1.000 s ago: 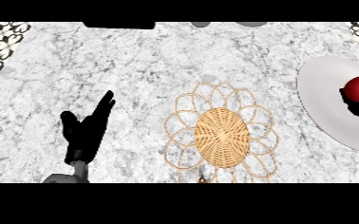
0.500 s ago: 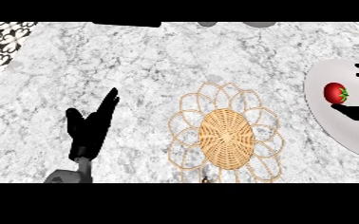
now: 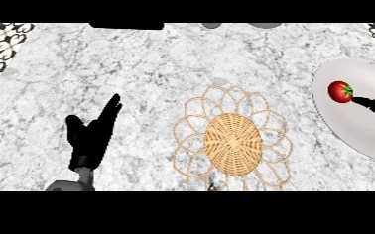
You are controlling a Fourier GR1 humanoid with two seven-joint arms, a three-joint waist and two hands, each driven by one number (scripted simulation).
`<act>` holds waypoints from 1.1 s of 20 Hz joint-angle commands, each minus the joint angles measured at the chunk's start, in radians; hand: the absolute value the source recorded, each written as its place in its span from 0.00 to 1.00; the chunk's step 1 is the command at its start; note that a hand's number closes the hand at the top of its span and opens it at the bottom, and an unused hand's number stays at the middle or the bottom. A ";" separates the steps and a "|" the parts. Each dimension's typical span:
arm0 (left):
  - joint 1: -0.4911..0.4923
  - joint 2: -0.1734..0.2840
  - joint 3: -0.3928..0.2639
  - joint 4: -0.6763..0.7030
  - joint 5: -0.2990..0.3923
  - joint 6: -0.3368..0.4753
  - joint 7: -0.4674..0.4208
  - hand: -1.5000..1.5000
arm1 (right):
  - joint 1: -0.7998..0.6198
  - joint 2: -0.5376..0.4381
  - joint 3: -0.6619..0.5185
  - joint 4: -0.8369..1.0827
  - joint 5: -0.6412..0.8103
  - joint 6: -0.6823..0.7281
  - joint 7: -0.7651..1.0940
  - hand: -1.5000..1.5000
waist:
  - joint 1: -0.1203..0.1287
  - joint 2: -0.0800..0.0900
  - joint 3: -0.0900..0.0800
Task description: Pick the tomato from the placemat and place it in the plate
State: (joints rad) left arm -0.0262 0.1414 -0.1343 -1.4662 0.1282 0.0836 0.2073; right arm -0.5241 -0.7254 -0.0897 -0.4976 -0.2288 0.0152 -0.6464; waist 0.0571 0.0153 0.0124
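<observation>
Red tomato (image 3: 341, 90) lies on the white plate (image 3: 344, 124) at the tabletop's (image 3: 183, 64) right edge. Beside it, a right hand (image 3: 363, 100) finger shows; its state I cannot tell. Left hand (image 3: 92, 136) rests open near the front-left, beside the woven placemat (image 3: 233, 138).

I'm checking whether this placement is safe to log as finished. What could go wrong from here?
1. The tomato lies on the plate near its left rim, not the middle; being round, it might roll off toward the woven placemat.
2. Only a dark fingertip of the right hand shows, right beside the tomato; pulling away may nudge it.
3. The plate runs past the view's right edge, so its far side cannot be checked.
</observation>
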 commanded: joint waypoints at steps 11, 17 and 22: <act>0.020 -0.016 0.000 -0.008 0.007 0.001 0.045 0.50 | 0.028 -0.194 -0.082 0.273 -0.039 0.561 -0.166 0.00 | -0.026 -0.002 -0.006; 0.047 -0.028 0.011 0.066 0.001 -0.007 -0.024 0.50 | 0.131 -0.235 -0.044 0.238 0.008 0.645 -0.259 0.00 | -0.039 0.001 -0.004; 0.100 0.004 0.021 -0.009 0.016 -0.033 -0.016 0.50 | 0.239 -0.253 -0.017 0.212 0.055 0.592 -0.376 0.00 | -0.039 -0.008 -0.005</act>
State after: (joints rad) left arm 0.0058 0.1415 -0.1044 -1.4745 0.1330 0.0731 0.1940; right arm -0.3604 -0.9669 -0.1243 -0.2905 -0.2050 0.4723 -0.8120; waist 0.0173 0.0049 0.0133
